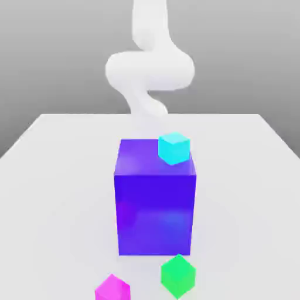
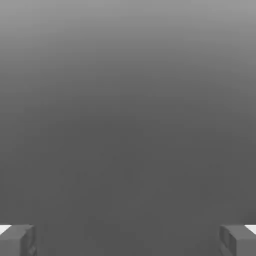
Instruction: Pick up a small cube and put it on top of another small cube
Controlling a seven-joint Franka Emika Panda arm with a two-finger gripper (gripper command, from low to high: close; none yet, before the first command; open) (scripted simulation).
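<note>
At the near edge of the table (image 1: 53, 176), at about 7 o'clock from the big blue-purple block (image 1: 155, 205), lies the small magenta-pink cube (image 1: 112, 289), partly cut off by the frame. The green cube (image 1: 177, 276) sits just beside it, at 5 o'clock. The cyan cube (image 1: 174, 147) appears level with the block's top; whether they touch is unclear. The gripper (image 2: 128, 240) stands fully spread, grasping nothing, presumably ready to descend.
</note>
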